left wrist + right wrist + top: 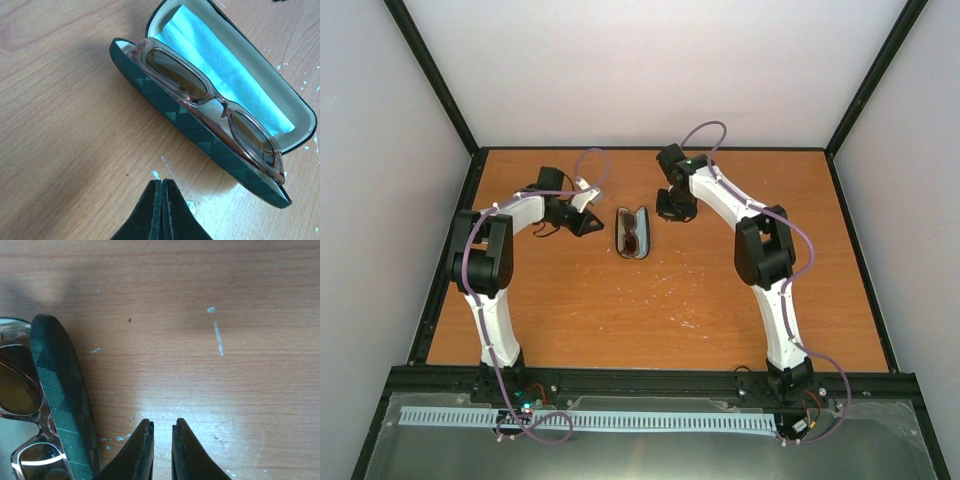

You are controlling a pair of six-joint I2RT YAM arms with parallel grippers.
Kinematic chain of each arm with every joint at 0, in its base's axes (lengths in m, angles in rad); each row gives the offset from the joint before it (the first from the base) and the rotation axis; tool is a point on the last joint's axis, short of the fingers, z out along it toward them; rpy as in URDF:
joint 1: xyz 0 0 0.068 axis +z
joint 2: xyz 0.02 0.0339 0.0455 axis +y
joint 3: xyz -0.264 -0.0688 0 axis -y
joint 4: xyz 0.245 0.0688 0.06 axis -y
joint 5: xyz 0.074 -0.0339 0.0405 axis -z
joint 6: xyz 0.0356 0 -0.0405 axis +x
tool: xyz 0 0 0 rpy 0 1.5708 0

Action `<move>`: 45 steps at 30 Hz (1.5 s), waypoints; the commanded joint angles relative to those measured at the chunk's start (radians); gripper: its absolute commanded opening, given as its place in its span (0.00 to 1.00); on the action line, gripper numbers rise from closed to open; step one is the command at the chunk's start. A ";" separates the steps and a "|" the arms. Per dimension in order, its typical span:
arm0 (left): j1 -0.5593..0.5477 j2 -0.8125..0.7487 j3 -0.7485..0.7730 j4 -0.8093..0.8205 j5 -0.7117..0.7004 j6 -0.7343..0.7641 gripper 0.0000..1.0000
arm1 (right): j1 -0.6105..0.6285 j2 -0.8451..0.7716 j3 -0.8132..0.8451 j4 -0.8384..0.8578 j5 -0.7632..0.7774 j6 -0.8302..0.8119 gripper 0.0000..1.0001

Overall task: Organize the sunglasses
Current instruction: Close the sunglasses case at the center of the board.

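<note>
The sunglasses, with brown lenses and a thin brown frame, lie folded in the lower half of an open dark case. A pale blue cloth lines the raised lid. From above, the case with the sunglasses sits mid-table between both arms. My left gripper is shut and empty, just above the wood a short way from the case's long side. My right gripper hovers on the other side of the case, its jaws a narrow gap apart with nothing between them. The sunglasses show at that view's left edge.
The wooden table bears small pale paint flecks. White walls and a black frame border it. The left gripper and right gripper flank the case closely.
</note>
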 commanded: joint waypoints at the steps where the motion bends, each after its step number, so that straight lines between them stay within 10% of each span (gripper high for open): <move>1: -0.010 -0.009 0.001 -0.035 0.010 0.020 0.01 | 0.027 0.051 0.040 -0.016 -0.016 0.003 0.13; 45: -0.174 0.167 0.242 -0.105 0.032 -0.035 0.01 | 0.073 0.105 0.083 0.022 -0.129 -0.047 0.07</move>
